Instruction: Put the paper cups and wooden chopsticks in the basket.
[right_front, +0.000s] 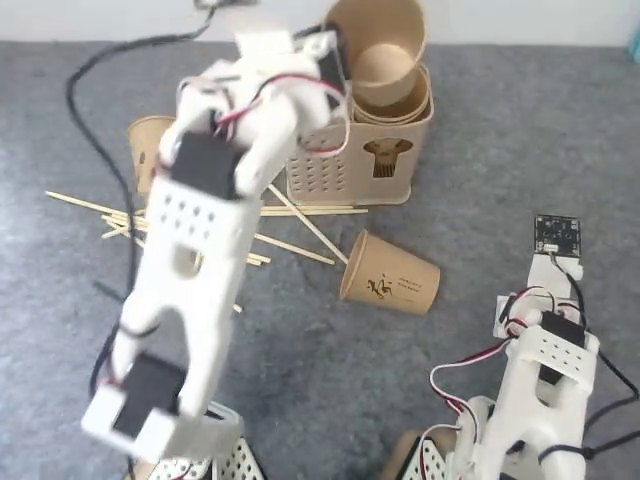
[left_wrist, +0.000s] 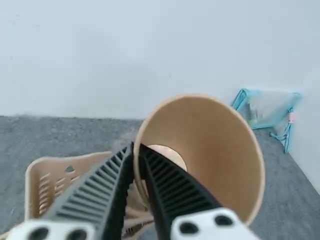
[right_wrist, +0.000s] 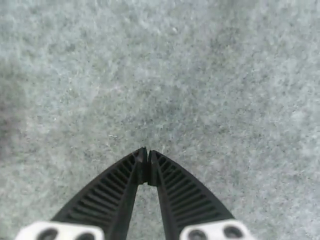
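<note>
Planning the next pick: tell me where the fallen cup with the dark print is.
In the high view, the fallen cup lies in front of the basket, right of the scattered chopsticks.

Looks like a makeshift robotics test bench in a plain room: grey felt-like matting (right_front: 520, 130) serves as the worktop and runs right up to a bare white wall (left_wrist: 100, 50). There's a white plastic robot arm (right_front: 195, 250) with red and white wires hanging loose. A second white arm (right_front: 545, 385) carries an uncased black circuit board (right_front: 557, 235). A clear pouch with turquoise trim leans by the wall.
</note>
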